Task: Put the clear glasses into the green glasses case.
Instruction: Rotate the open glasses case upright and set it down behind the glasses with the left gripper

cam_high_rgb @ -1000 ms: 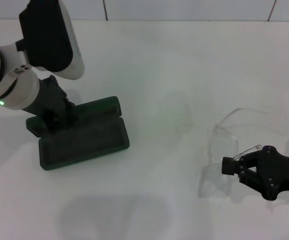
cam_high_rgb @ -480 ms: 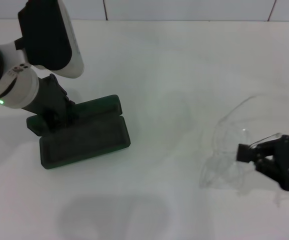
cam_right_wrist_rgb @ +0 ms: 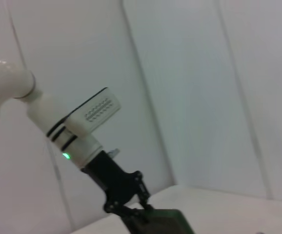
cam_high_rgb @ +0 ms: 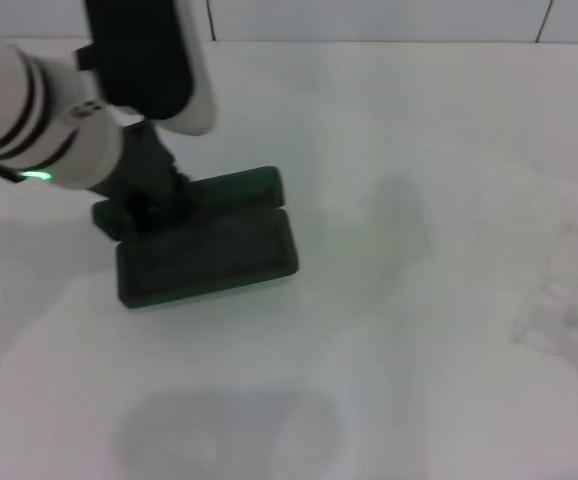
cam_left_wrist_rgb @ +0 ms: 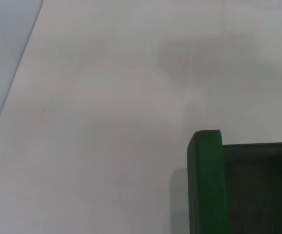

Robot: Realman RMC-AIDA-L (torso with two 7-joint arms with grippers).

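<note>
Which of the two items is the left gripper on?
The green glasses case, open, left gripper at its rear edge; the clear glasses are far to the right.

The left arm [cam_high_rgb: 39, 130] was white and rounded, ringed with thin black bands near the wrist, with a small green light glowing on its underside. A flat white housing with a black face sat on top at about 12 o'clock. From the right wrist view that housing [cam_right_wrist_rgb: 96, 113] showed rows of small vent slots. Past the banded cuff the arm narrowed into a black wrist section ending in the left gripper [cam_right_wrist_rgb: 129, 202], black and angular, with linked fingers.
</note>
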